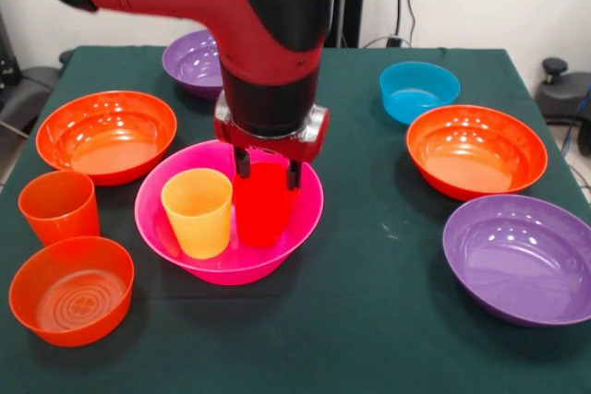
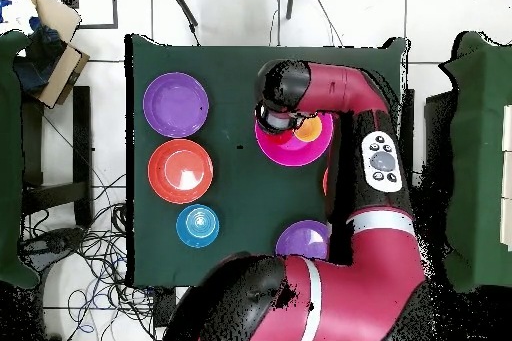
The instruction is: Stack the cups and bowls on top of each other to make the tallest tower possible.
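Observation:
The big pink bowl (image 1: 235,269) sits at the table's middle; it also shows in the overhead view (image 2: 285,153). Inside it stand the yellow cup (image 1: 197,212) and the red cup (image 1: 263,208), side by side and upright. My gripper (image 1: 268,171) comes straight down over the red cup, with one finger on each side of its rim, shut on it. The orange cup (image 1: 58,207) stands on the table left of the pink bowl. In the overhead view the arm's wrist hides the gripper and the red cup; the yellow cup (image 2: 310,129) shows beside it.
A small orange bowl (image 1: 71,288) sits at near left. Wide orange bowls sit at left (image 1: 106,134) and right (image 1: 476,149). Purple bowls sit at the far side (image 1: 194,62) and near right (image 1: 522,256). A small blue bowl (image 1: 418,89) is at far right.

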{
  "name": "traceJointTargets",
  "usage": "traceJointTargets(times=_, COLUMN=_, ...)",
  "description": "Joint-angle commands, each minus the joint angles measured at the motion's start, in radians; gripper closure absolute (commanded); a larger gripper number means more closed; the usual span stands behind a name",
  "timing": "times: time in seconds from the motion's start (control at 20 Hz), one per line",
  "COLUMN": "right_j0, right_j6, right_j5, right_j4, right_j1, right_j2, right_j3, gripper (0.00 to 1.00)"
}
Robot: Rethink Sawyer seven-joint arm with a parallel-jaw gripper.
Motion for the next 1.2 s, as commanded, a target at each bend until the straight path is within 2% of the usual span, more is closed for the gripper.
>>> traceJointTargets(times=0.05, right_j0=0.021, right_j6=-0.004, right_j5=0.029, right_j4=0.009, right_j1=-0.059, right_j2=0.021, right_j3=0.07, gripper=0.0)
traceJointTargets(times=0.35, right_j0=-0.003, right_j6=0.016, right_j5=-0.07, right_j4=0.031, right_j1=-0.097, right_j2=0.032, right_j3=0.178, gripper=0.0)
traceJointTargets(times=0.7, right_j0=-0.023, right_j6=0.048, right_j5=-0.169, right_j4=0.033, right_j1=-0.136, right_j2=0.01, right_j3=0.303, gripper=0.0)
traceJointTargets(times=0.9, right_j0=-0.001, right_j6=0.102, right_j5=-0.194, right_j4=0.036, right_j1=-0.128, right_j2=-0.013, right_j3=0.324, gripper=0.0)
traceJointTargets(times=1.2, right_j0=0.024, right_j6=0.162, right_j5=-0.284, right_j4=0.056, right_j1=-0.113, right_j2=-0.029, right_j3=0.372, gripper=0.0)
